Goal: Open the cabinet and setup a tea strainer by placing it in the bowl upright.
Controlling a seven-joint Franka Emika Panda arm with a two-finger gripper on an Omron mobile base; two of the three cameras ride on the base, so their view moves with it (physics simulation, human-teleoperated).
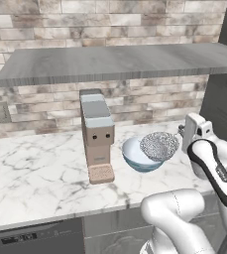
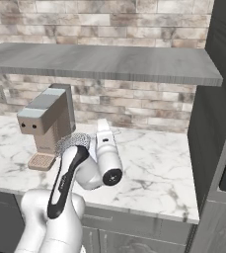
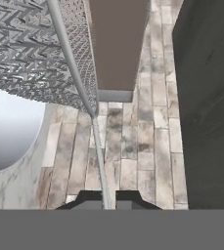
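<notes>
The tea strainer (image 1: 158,145), a silver mesh basket, sits over the right half of the blue bowl (image 1: 134,156) on the marble counter, its rounded mesh tilted toward the left base camera. Whether it touches the bowl I cannot tell. My gripper (image 1: 181,131) holds it from the right. In the hand view the thin handle (image 3: 93,117) runs down between the dark tips of the gripper (image 3: 108,197), which is shut on it. The mesh (image 3: 30,44) fills the upper left there, with the pale bowl interior (image 3: 8,132) below it. From the right base, part of the strainer (image 2: 74,141) shows behind my arm.
A tan coffee machine (image 1: 96,134) stands just left of the bowl. A grey wood-grain slab (image 1: 115,62) juts from the brick wall overhead. A tall dark cabinet side (image 2: 213,118) bounds the counter on the right. A wall outlet (image 1: 1,112) is at far left.
</notes>
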